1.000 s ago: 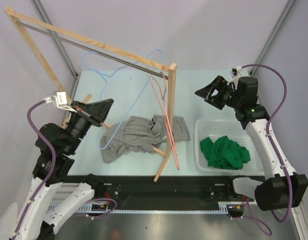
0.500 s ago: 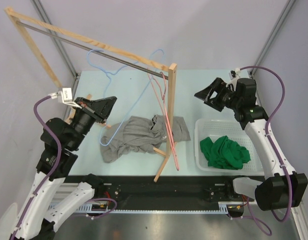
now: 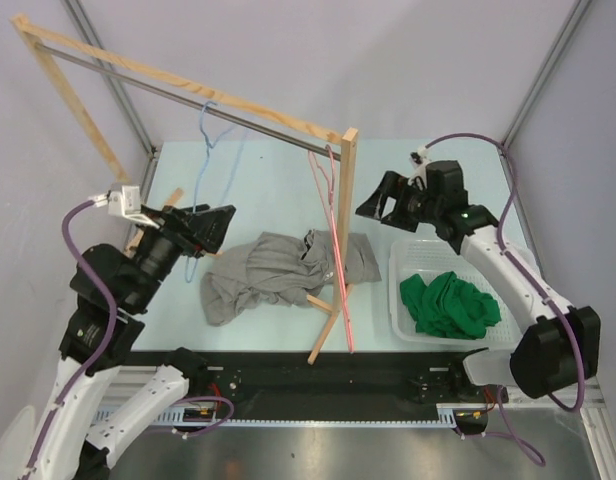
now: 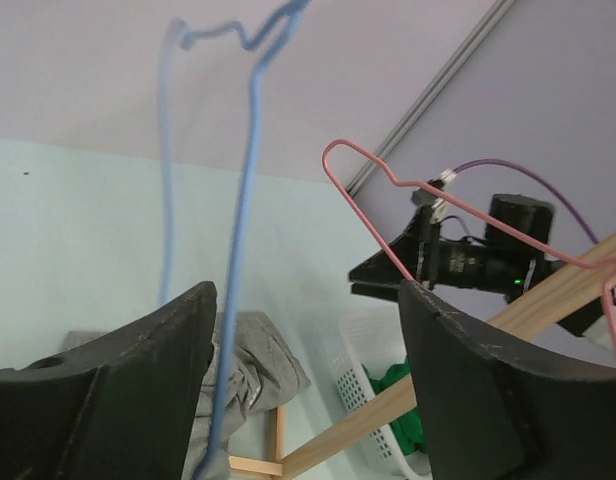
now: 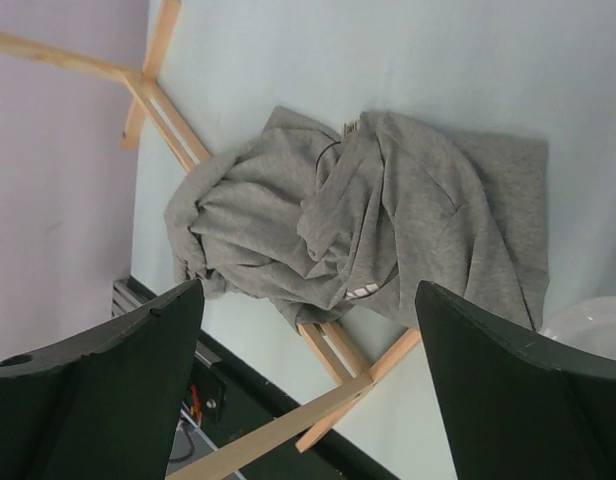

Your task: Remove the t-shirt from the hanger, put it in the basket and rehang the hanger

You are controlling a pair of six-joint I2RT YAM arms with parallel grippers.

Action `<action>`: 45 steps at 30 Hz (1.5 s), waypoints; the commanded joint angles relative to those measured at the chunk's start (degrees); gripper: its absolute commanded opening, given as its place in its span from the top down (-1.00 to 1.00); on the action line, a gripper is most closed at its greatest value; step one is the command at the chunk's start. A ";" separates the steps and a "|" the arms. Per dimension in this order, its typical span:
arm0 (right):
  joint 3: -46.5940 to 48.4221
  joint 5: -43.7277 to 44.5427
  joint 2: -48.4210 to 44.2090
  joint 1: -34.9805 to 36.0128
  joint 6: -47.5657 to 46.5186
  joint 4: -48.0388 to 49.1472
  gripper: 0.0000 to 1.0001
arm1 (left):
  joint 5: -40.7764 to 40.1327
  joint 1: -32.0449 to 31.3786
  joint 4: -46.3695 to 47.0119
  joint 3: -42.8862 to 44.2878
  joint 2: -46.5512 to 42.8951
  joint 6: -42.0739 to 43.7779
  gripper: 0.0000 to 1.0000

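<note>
Grey t-shirt (image 3: 288, 270) crumpled, lying mid-bench near the front edge. Blue hanger (image 4: 243, 200) bare, hanging upright on my left.

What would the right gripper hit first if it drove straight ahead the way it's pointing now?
Most likely the gray t-shirt crumpled on the table: it fills the wrist view ahead of the right gripper. Nothing nearer shows, though depth is unclear.

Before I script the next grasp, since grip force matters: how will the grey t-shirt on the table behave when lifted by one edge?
Likely floppy: the grey t-shirt lies crumpled in soft folds, so it should drape rather than hold shape. Probably light, being thin cloth. It might snag on the wooden rack foot it partly covers.
</note>
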 commanded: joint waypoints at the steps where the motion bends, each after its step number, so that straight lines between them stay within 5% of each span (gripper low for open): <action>1: 0.81 2.80 5.00 3.96 -4.27 1.72 -0.93 | -3.39 0.08 -3.65 -0.25 -4.50 3.14 -0.66; 4: 2.56 4.99 8.35 7.91 -6.90 1.81 -0.99 | -7.26 0.08 -7.08 -1.04 -8.45 3.66 -0.84; 12: 7.58 8.78 22.14 15.03 -10.07 0.06 -0.99 | -27.02 0.08 -18.84 -9.02 -24.69 -3.62 -0.79; 25: 3.63 11.59 32.00 23.12 -7.00 7.25 -0.89 | -24.94 0.09 -20.28 -13.52 -25.43 -4.86 -0.78; 28: 2.58 12.39 32.88 23.30 -4.98 9.01 -0.68 | -23.71 0.08 -19.40 -14.14 -24.98 -5.47 -0.78; 34: 0.73 8.80 28.76 20.50 -0.41 11.12 0.61 | -23.26 0.08 -19.22 -14.75 -24.81 -5.74 -0.78; 37: 0.99 8.43 22.19 16.99 1.17 8.68 1.00 | -23.18 0.09 -19.39 -15.10 -24.81 -6.09 -0.78; 45: 7.05 7.73 -1.02 2.49 1.62 -4.75 1.00 | -26.07 0.17 -21.14 -17.48 -23.49 -10.39 -0.85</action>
